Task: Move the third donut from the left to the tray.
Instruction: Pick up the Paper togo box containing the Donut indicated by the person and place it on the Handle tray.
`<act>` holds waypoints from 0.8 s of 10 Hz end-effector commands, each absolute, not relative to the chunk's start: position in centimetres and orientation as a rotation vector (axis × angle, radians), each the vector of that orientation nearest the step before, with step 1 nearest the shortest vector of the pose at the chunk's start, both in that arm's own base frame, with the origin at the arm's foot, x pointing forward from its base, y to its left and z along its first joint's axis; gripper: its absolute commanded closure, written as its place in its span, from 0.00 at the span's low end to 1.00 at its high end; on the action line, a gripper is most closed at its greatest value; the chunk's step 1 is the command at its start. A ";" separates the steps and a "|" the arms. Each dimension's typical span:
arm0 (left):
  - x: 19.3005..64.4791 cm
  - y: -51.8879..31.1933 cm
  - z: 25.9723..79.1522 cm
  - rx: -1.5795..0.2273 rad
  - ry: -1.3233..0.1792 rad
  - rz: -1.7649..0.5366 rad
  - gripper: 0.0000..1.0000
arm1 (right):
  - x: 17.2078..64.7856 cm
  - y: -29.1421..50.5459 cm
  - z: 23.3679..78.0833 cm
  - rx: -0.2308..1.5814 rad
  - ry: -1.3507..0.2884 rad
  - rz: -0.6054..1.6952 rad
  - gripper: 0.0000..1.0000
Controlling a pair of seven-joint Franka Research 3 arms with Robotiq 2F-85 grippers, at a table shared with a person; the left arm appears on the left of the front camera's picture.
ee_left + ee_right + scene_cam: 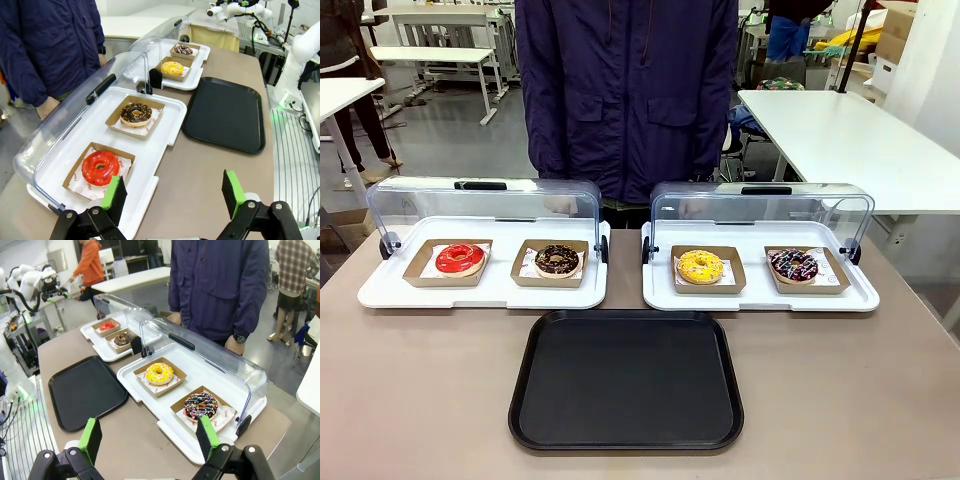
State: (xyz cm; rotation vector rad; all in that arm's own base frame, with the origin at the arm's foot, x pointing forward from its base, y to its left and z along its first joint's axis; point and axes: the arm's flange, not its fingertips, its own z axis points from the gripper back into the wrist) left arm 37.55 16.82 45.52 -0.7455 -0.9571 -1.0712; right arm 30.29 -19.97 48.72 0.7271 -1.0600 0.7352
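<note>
Altogether four donuts (460, 259) sit in two white display trays (485, 292); the yellow donut (700, 266) lies centre-right, above one black tray (625, 380). The left gripper (173, 187) and right gripper (149, 432) gape wide.

Both robot grippers, fingers spread, holding nothing.

The left gripper (174, 197) rises from the bottom edge of its wrist view, tilted downward, with its two black fingers set wide apart and the green pads (232, 192) facing each other across a bare gap. The right gripper (149, 436) shows the same pose in its own wrist view: fingers well apart, green pads (207, 432) bare. At the right edge of the left wrist view a white arm (299, 55) stands upright, probably the right arm's lower links; its upper part is cut off.
</note>
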 end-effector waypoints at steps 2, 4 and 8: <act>37.5 16.9 45.8 -0.753 -0.957 -1.074 0.00 | 30.7 -20.1 48.9 0.722 -1.093 0.752 0.00; 37.5 16.9 45.8 -0.753 -0.957 -1.074 0.00 | 30.7 -20.1 48.9 0.722 -1.093 0.752 0.00; 37.5 16.9 45.8 -0.753 -0.957 -1.074 0.00 | 30.7 -20.1 48.9 0.722 -1.093 0.752 0.00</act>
